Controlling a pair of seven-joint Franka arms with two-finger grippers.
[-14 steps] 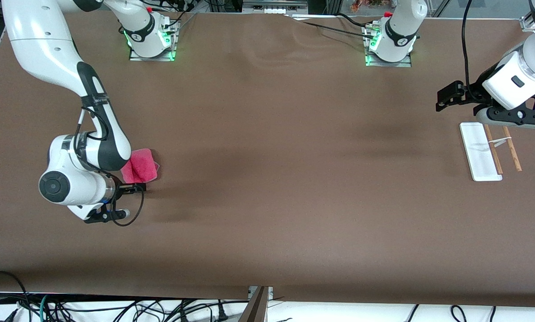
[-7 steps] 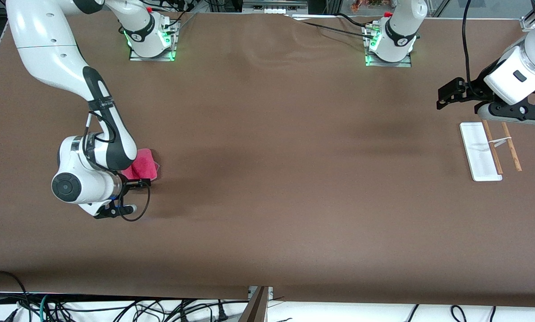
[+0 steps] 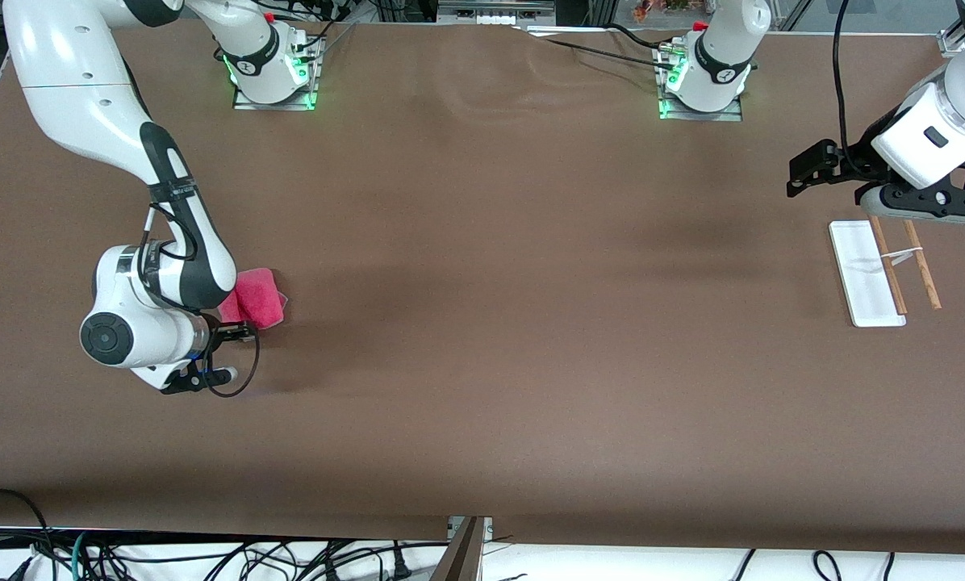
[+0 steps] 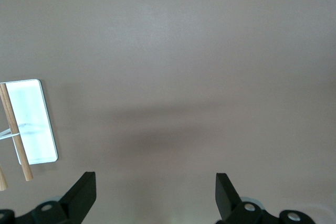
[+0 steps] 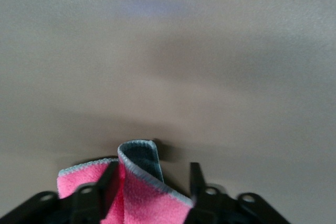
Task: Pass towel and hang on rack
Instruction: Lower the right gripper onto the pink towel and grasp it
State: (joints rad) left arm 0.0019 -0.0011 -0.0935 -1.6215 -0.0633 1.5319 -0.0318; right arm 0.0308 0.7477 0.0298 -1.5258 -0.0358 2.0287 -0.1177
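Note:
The pink-red towel [image 3: 258, 299] lies on the brown table toward the right arm's end. In the right wrist view the towel [image 5: 142, 198] is bunched into a raised fold with its grey edge up. My right gripper [image 3: 236, 326] is low at the towel's nearer edge, and the right gripper [image 5: 152, 182] is closing its fingers on either side of the fold. The rack [image 3: 866, 274], a white base with two wooden rods [image 3: 924, 274], lies toward the left arm's end. My left gripper [image 3: 930, 211] hovers open and empty over the table beside the rack [image 4: 34, 121].
Both arm bases [image 3: 273, 77] stand on plates along the table edge farthest from the front camera. Cables [image 3: 208, 557] hang below the table's nearest edge. Bare brown tabletop [image 3: 531, 323] stretches between towel and rack.
My right gripper shifted toward the table's middle, then back, staying low at the towel. The towel stayed bunched. The left gripper holds still.

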